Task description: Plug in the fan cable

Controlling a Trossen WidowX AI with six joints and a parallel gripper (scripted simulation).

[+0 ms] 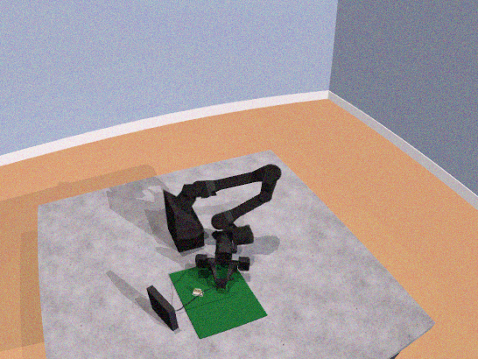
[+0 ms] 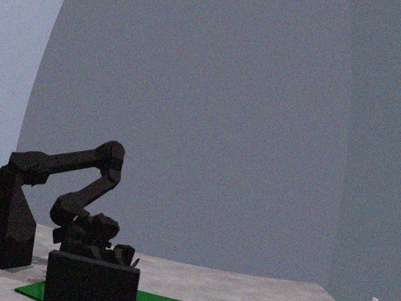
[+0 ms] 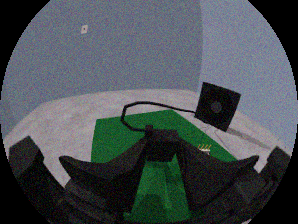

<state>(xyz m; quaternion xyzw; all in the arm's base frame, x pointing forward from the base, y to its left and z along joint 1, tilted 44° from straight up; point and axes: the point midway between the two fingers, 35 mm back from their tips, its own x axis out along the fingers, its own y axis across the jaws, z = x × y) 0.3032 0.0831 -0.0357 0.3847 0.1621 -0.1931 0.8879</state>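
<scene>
Carry across, square up, then press

Top view: see the gripper (image 1: 221, 285) (image 2: 124, 253) (image 3: 161, 140) low over the green circuit board (image 1: 228, 311) (image 2: 158, 296) (image 3: 112, 137), beside the pale fan header (image 1: 198, 292) (image 3: 204, 148) rather than over it; move toward the fan (image 1: 163, 308) (image 2: 92, 279) (image 3: 217, 107) side before lowering

Exterior view: can't judge fingertip height here, with the fan in the way; leave slack in the black fan cable (image 1: 188, 304) (image 2: 136, 263) (image 3: 124, 114)

Wrist view: find the claw clamped on the dark cable plug (image 3: 149, 131), well short of the header's gold pins, so not plugged in; can't make out the plug's keying. Align with all four pins, lower straight, ease off if tilting or catching on a pin edge; press to full depth, then spread the fingers and lift straight up, without dragging the cable
</scene>
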